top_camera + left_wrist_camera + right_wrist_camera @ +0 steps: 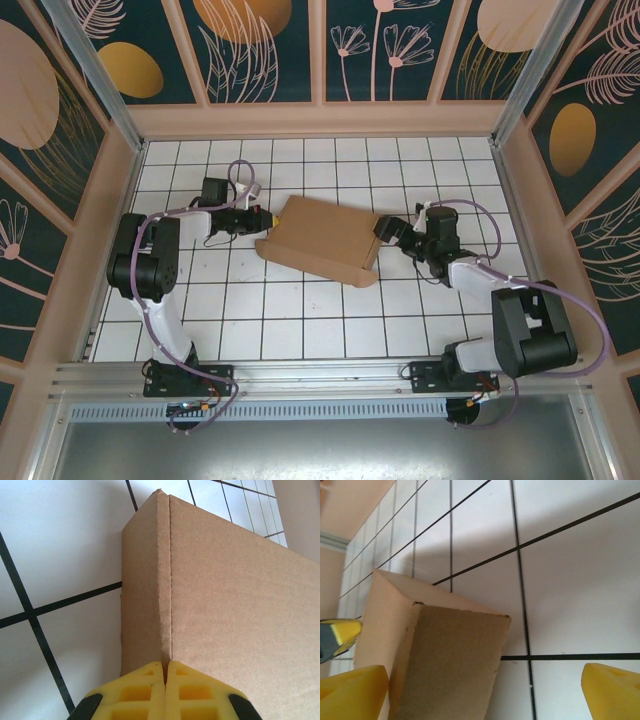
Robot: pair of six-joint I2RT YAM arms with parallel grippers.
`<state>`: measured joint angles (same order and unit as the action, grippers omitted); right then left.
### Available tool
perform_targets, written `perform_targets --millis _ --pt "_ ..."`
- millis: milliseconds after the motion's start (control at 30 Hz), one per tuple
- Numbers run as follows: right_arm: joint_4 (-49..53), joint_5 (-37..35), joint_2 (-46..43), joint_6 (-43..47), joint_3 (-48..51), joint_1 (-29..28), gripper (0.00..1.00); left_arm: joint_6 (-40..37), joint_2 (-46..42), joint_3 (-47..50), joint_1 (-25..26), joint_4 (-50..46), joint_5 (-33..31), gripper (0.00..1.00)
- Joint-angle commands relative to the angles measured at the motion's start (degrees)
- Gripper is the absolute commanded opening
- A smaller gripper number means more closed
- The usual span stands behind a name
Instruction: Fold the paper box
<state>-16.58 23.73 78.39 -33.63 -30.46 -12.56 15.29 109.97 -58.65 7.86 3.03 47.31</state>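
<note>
We see the paper box [322,240] as plain brown corrugated cardboard, unmarked and folded into a shallow closed shape. It lies askew in the middle of the white tiled table [300,320]. In the left wrist view the paper box [240,620] shows a broad flat panel meeting a narrow side wall along a straight scored crease. From the right wrist view we look at one corner of the paper box [450,665], where a small gap shows at the fold.

The left arm rises from its base and bends inward toward the box's left end. The left gripper [262,217] is closed, its yellow pads pressed together against the crease [165,667]; we cannot tell whether cardboard is pinched between them. The right arm reaches in low from the other side. The right gripper [385,228] stands spread wide at the box's right end [484,680], grasping nothing.
</note>
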Motion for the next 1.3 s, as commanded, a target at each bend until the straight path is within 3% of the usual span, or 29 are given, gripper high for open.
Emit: perform_targets --millis 0,267,533,700,867,1133,1267 --pt "-7.2 9.2 2.8 -2.8 1.5 0.1 0.99 -0.5 4.4 2.4 -0.3 -7.6 -7.6 0.03" --pt "-23.7 18.6 8.5 -12.8 4.8 -0.7 0.97 -0.5 4.2 2.3 -0.2 -7.5 -7.5 0.03" --pt "-41.6 18.8 15.7 -28.6 6.4 -2.5 0.69 1.2 0.7 4.5 -0.1 -4.0 -5.8 0.10" --pt "-40.6 17.1 16.1 -30.4 6.5 -2.3 0.42 2.2 -4.0 6.1 -0.1 -2.5 -9.8 0.30" --pt "-37.4 17.3 15.0 -29.7 5.9 -1.7 0.47 3.0 -9.7 7.5 -0.1 -1.4 -14.3 0.41" --pt "-28.1 16.9 12.3 -24.7 4.7 -0.6 0.49 5.2 -24.0 10.3 -0.2 1.6 -31.5 0.50" --pt "-26.6 17.1 12.2 -24.1 4.2 -0.6 0.49 2.8 -30.2 12.1 -0.1 3.8 -36.1 0.55"
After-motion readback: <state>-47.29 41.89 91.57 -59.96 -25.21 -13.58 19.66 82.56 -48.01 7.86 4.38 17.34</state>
